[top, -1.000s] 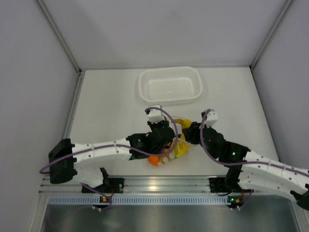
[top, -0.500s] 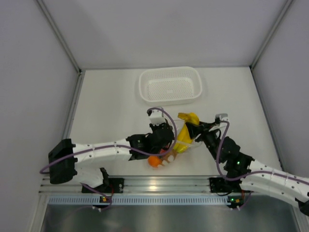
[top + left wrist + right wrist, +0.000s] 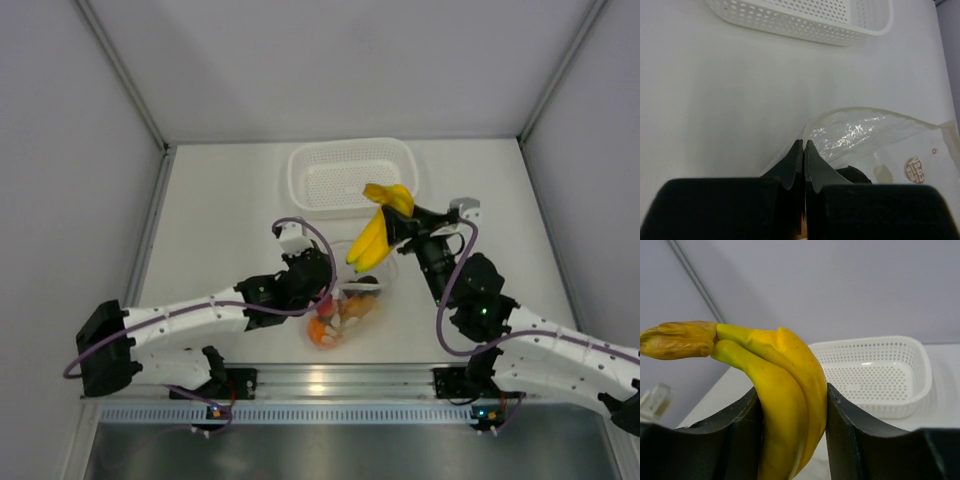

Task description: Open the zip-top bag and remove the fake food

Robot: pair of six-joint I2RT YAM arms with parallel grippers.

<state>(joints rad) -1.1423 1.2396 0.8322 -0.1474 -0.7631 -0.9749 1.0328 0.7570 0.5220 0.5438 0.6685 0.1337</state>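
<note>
Banana (image 3: 375, 235) out of zip-top bag (image 3: 358, 298); remainder inside

Handling: the bag is thin, crinkly film, judged light, limp and slippery. It is best taken by its lip. The left tool (image 3: 804, 155) is clenched there, on the near side of the white basket (image 3: 300, 170).

The banana is smooth, curved plastic, judged light, hard and liable to twist. The right tool (image 3: 792, 425) grasps it across the middle, held aloft at the basket's near rim, above the bench (image 3: 220, 220).

The remaining fake food (image 3: 328, 328), orange and red pieces, lies in the bag, nearer than the basket.

Change from half a second ago: the banana has risen and travelled toward the basket. The left arm has drawn back. The bag mouth stands wider.
</note>
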